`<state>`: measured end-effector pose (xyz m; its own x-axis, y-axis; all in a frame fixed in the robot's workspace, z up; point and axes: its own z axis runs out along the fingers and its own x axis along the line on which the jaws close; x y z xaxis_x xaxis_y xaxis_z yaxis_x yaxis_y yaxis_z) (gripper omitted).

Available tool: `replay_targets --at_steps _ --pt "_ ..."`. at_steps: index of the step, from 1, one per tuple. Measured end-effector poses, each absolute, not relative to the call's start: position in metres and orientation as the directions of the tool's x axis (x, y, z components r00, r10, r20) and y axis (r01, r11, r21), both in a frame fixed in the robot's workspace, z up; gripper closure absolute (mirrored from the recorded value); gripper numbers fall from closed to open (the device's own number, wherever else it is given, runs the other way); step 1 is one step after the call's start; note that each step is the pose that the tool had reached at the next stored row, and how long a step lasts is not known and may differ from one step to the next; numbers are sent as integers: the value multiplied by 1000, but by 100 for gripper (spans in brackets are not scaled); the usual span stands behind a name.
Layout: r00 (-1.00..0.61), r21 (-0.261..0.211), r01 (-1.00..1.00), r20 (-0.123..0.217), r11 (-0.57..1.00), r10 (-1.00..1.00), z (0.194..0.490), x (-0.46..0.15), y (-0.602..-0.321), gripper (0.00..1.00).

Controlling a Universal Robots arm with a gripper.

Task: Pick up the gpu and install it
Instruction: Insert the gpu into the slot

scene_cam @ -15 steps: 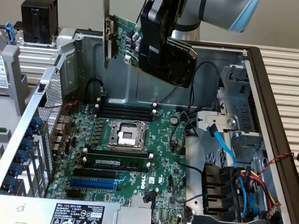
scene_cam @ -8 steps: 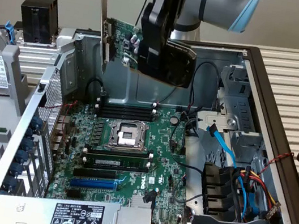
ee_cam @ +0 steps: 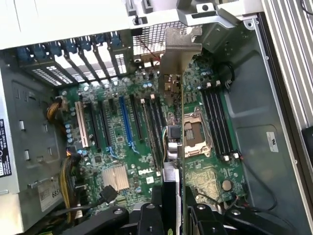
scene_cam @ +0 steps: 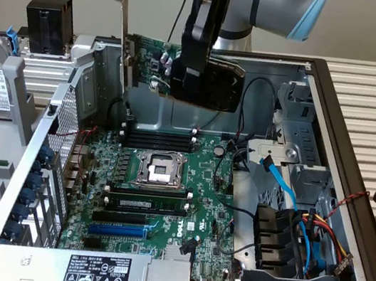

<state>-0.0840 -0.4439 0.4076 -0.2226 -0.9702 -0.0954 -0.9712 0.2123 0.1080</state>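
Green-boarded and black-shrouded, the gpu hangs upright, clear above the motherboard, its silver bracket toward the motherboard's port edge; we see the tool clamped on the gpu's top edge.

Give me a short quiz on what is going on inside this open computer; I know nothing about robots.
1. True or false: the gpu already sits in a slot of the motherboard.
2. What is the gripper holding? A) a RAM stick B) the gpu C) a blue cable
3. Fill in: the silver bracket is at the card's end toward the exterior view's ____.
Key: 1 false, it hangs above the board; 2 B; 3 left.
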Motion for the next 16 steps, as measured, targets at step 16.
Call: replay_targets --at_steps 16 --pt "-111 105 -989 -93 101 -990 388 -97 -443 73"
